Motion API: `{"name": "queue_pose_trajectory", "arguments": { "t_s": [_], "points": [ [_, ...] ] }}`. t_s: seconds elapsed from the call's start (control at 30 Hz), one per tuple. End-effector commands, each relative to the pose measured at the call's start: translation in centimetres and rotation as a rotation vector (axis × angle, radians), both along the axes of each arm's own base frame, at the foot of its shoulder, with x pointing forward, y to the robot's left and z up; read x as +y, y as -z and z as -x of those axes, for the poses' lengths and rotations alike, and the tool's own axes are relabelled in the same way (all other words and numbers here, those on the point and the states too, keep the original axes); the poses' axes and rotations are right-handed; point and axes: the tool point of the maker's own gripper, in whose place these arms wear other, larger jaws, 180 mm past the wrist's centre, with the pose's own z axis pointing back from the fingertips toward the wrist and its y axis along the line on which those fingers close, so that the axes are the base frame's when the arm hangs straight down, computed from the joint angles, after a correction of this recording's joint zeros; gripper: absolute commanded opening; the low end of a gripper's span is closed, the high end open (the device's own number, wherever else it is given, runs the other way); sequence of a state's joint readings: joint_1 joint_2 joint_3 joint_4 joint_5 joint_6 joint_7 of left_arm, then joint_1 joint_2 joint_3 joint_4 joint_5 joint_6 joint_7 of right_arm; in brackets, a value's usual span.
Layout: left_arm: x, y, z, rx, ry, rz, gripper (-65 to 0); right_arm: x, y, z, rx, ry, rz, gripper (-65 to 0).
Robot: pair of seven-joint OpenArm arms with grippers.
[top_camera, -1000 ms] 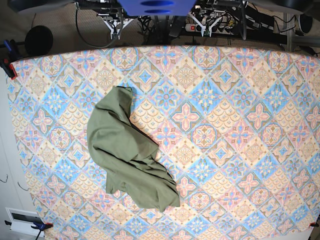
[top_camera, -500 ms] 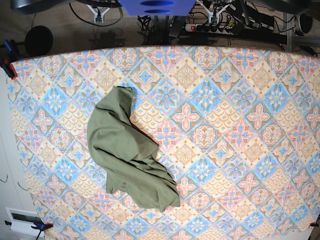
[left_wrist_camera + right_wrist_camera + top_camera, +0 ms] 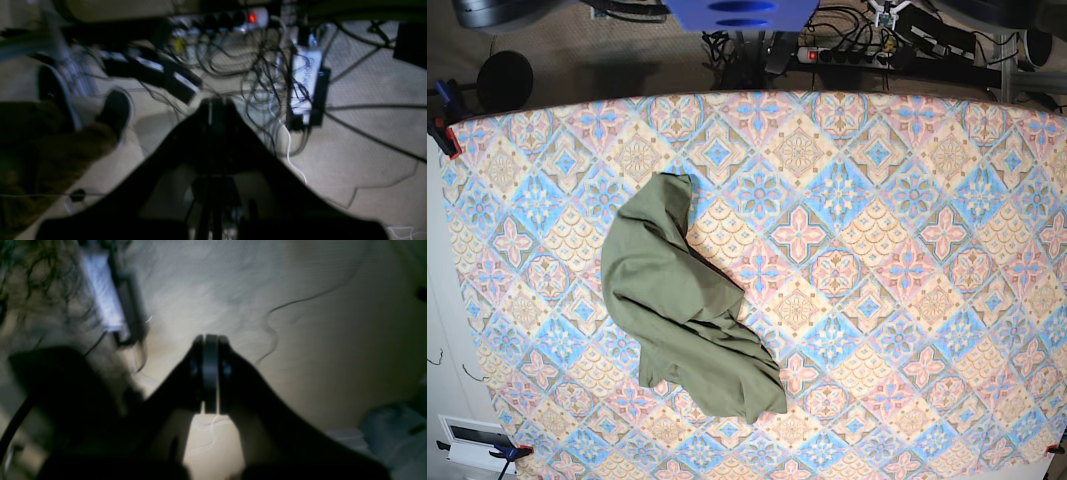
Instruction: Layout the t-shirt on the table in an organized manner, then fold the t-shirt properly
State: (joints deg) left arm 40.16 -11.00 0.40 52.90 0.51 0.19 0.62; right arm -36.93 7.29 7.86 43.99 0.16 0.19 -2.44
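Observation:
The olive-green t-shirt (image 3: 682, 310) lies crumpled in a long bunched heap on the left half of the table (image 3: 907, 250), one end near the middle-left and a wider wad toward the front edge. Neither gripper touches it; both arms are drawn back past the far table edge and scarcely show in the base view. In the left wrist view my left gripper (image 3: 213, 105) is shut on nothing, hanging over floor and cables. The right gripper (image 3: 209, 340) is likewise shut and empty above pale floor.
Behind the table lie a power strip with a red light (image 3: 257, 16), tangled cables and a white adapter (image 3: 305, 80) on carpet. A dark shoe (image 3: 115, 110) shows at the left. The blue mount (image 3: 742, 12) sits at the top centre, with clamps (image 3: 445, 135) on the table's corners.
Both grippers, seen a second ago just past the far table edge, have pulled back out of the base view. The t-shirt has not moved.

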Motion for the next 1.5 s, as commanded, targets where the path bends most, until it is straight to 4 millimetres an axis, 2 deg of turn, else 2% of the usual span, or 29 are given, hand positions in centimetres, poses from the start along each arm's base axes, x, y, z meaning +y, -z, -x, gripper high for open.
{"name": "queue_pose_trajectory", "arguments": {
  "t_s": [0.0,0.2,0.3,0.43,0.53,0.57,0.67,0.8,0.93,1.03,1.1,1.33,1.47],
  "points": [
    [0.7,-1.0,0.3,-0.019,0.017,-0.008,-65.0,-1.5,-1.1,0.8,-0.005,0.003,0.034,-65.0],
    [-0.6,-5.0,-1.8,-0.138,0.056,0.020,-65.0,-4.1,-4.3,0.2,-0.077,0.004,0.102,-65.0],
    [-1.5,-7.2,-3.1,-0.198,0.072,0.037,-65.0,-5.1,-6.2,-0.7,-0.125,-0.011,0.134,-65.0],
    [-2.0,-10.5,-5.7,-0.232,0.109,0.043,-65.0,-6.9,-9.9,-3.4,-0.225,-0.043,0.196,-65.0],
    [-3.0,-13.1,-8.8,-0.279,0.068,0.089,-65.0,-7.9,-13.1,-5.8,-0.309,-0.074,0.242,-65.0],
    [-3.2,-14.2,-10.0,-0.302,0.070,0.101,-65.0,-7.8,-13.9,-6.6,-0.334,-0.087,0.247,-65.0],
    [-3.9,-17.1,-11.8,-0.330,0.077,0.147,-65.0,-7.3,-16.4,-9.1,-0.400,-0.130,0.257,-65.0],
    [-5.3,-19.9,-13.9,-0.379,0.072,0.196,-65.0,-7.0,-19.6,-12.8,-0.460,-0.149,0.283,-65.0],
    [-5.6,-20.6,-14.8,-0.409,0.074,0.204,-65.0,-6.0,-22.5,-16.1,-0.557,-0.101,0.241,-65.0],
    [-5.6,-20.9,-16.2,-0.446,0.078,0.203,-65.0,-5.3,-22.6,-16.8,-0.590,0.009,0.149,-65.0],
    [-5.6,-21.1,-17.0,-0.469,0.075,0.205,-64.9,-5.4,-23.2,-19.5,-0.657,0.053,0.081,-64.9],
    [-5.7,-22.8,-21.9,-0.599,0.087,0.202,-64.8,-4.8,-24.5,-26.9,-0.772,0.130,-0.099,-64.8],
    [-5.6,-23.5,-24.6,-0.637,0.093,0.194,-64.8,-4.5,-25.5,-30.3,-0.809,0.130,-0.135,-64.7]
  ]
}}
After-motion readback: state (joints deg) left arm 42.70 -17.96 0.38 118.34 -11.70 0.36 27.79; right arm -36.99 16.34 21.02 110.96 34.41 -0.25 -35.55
